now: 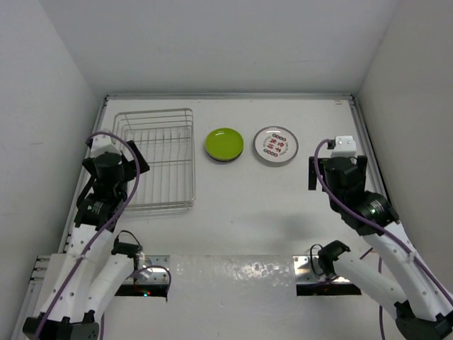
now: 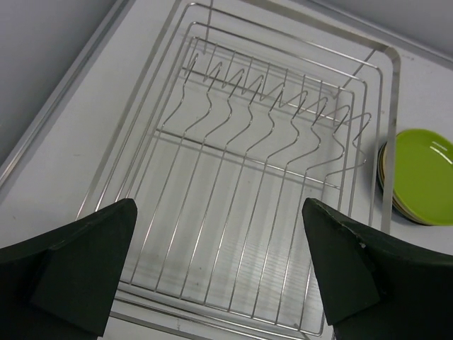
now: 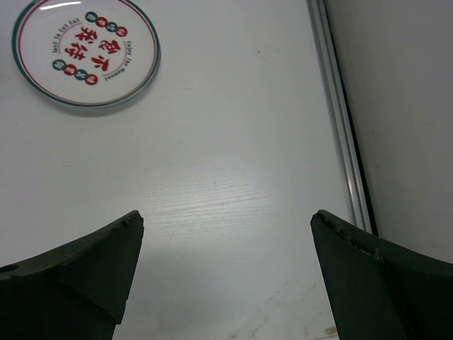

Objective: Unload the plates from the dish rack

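The silver wire dish rack (image 1: 157, 159) stands at the back left and holds no plates; it also fills the left wrist view (image 2: 241, 177). A lime green plate (image 1: 224, 144) tops a small stack on the table just right of the rack, also in the left wrist view (image 2: 419, 176). A white plate with red-black marks (image 1: 276, 145) lies flat right of it, also in the right wrist view (image 3: 85, 51). My left gripper (image 2: 219, 273) is open and empty over the rack's near end. My right gripper (image 3: 226, 273) is open and empty over bare table, near-right of the white plate.
A raised metal rail (image 3: 338, 120) runs along the table's right edge close to my right gripper. White walls enclose the table at left, back and right. The rack's low wire sides (image 2: 391, 142) stand between my left gripper and the plate stack.
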{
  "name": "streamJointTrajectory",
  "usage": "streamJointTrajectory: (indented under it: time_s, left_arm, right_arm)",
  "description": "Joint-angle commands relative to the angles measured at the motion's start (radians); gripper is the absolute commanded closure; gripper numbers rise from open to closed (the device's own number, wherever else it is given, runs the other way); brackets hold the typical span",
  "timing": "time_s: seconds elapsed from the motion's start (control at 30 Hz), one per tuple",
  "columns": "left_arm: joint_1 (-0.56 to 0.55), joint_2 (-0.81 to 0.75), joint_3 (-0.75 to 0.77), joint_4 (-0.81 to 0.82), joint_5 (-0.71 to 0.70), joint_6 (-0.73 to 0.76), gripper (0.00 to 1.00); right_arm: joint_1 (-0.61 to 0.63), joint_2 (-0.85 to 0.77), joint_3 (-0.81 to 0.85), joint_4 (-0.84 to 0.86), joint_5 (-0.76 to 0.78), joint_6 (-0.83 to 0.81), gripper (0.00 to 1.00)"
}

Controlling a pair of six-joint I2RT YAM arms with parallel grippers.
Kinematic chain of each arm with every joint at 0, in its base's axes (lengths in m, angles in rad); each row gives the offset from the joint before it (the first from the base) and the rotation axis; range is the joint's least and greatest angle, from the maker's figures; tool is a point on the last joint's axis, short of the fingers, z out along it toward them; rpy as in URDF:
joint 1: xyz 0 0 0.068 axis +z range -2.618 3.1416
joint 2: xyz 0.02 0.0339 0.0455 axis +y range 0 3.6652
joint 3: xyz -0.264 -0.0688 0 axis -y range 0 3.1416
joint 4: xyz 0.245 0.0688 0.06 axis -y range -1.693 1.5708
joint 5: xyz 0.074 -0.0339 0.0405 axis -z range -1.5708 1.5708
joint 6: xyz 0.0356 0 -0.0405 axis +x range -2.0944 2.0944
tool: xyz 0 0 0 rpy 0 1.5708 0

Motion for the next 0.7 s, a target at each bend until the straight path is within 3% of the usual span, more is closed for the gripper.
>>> streamJointTrajectory:
  time_s: [0.0,0.17,0.67]
  left_arm:
    - [0.007,-0.041,-0.002,0.040,0.005,0.005,0.00]
    - [0.005,-0.068,-0.003,0.046,0.011,0.006,0.00]
    - [0.004,-0.064,0.003,0.046,0.016,0.011,0.00]
  right_arm:
    - [0.001,-0.064,-0.008,-0.109,0.062,-0.001,0.01]
    - [0.000,-0.142,-0.031,-0.137,0.046,-0.004,0.01]
    - [0.001,-0.131,-0.036,-0.131,0.006,0.001,0.01]
